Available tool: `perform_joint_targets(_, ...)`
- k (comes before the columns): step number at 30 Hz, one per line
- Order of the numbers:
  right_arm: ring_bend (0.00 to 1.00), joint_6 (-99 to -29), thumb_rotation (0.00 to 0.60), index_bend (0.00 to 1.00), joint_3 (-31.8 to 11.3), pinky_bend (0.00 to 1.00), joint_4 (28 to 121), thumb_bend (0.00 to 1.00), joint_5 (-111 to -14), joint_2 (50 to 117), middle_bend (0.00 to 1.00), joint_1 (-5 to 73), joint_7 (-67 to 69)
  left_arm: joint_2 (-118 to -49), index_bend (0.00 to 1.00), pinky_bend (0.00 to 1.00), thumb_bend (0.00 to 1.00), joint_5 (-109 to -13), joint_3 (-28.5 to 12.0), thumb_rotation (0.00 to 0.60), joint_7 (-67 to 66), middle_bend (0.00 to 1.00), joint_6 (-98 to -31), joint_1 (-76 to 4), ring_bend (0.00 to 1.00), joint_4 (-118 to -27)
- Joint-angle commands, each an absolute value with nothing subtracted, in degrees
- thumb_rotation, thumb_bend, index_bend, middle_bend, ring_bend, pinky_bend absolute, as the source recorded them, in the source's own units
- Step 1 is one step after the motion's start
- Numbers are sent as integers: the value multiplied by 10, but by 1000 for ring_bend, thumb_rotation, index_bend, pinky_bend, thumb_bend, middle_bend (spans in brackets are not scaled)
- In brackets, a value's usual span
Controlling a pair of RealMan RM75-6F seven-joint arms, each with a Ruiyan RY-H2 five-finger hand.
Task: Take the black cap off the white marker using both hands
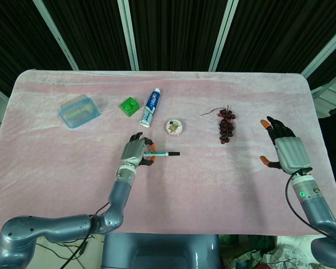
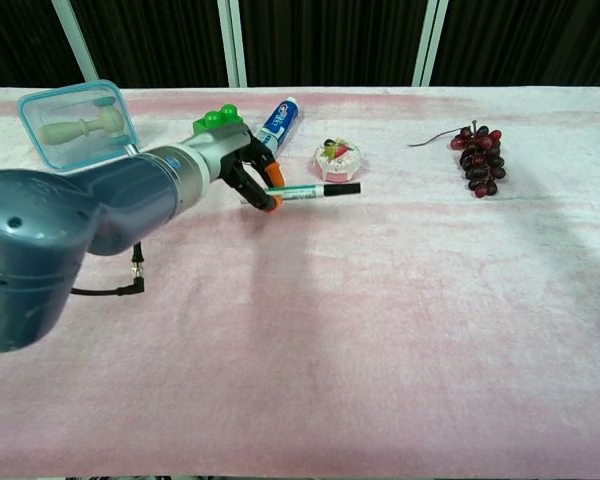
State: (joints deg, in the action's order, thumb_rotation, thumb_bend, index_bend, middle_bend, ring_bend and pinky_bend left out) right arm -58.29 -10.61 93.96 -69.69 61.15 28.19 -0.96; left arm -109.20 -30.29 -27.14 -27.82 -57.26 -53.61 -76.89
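Between your right hand [image 1: 284,150] and the marker [image 1: 163,153], bare pink cloth [image 1: 213,185] lies open; grapes [image 1: 226,125] flank it.
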Motion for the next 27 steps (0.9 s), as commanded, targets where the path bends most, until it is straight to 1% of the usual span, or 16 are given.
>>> perform_joint_targets(1,46,-545,600,80,-118,163,983,141,-677,602,6,295,34,-1052,635,0,520,-302,-294,600,-242,328,-543,-516,0,-812)
perform_joint_targets(5,47,-502,600,102,-136,163,1021,135,-641,599,6,315,74,-1026,637,0,520,-309,-294,600,-243,330,-536,-517,0,-842)
perform_joint_targets(8,47,-474,600,122,-153,163,1035,133,-604,614,6,348,63,-1010,639,0,520,-289,-292,600,-263,330,-538,-532,0,-865)
perform_joint_targets(12,45,-475,600,142,-165,163,1043,133,-559,635,5,378,32,-994,645,0,519,-223,-290,600,-307,332,-543,-563,0,-877)
perform_joint_targets(15,40,-483,600,166,-172,163,1050,133,-539,645,3,392,18,-986,647,0,519,-180,-283,600,-350,331,-559,-592,0,-872)
perform_joint_targets(20,32,-491,600,211,-172,159,1050,133,-524,654,0,401,3,-988,650,0,519,-158,-278,600,-374,330,-580,-614,0,-862)
perform_joint_targets(27,28,-488,600,237,-162,157,1057,133,-469,671,0,416,-18,-1005,654,0,521,-144,-282,600,-363,331,-586,-629,0,-846)
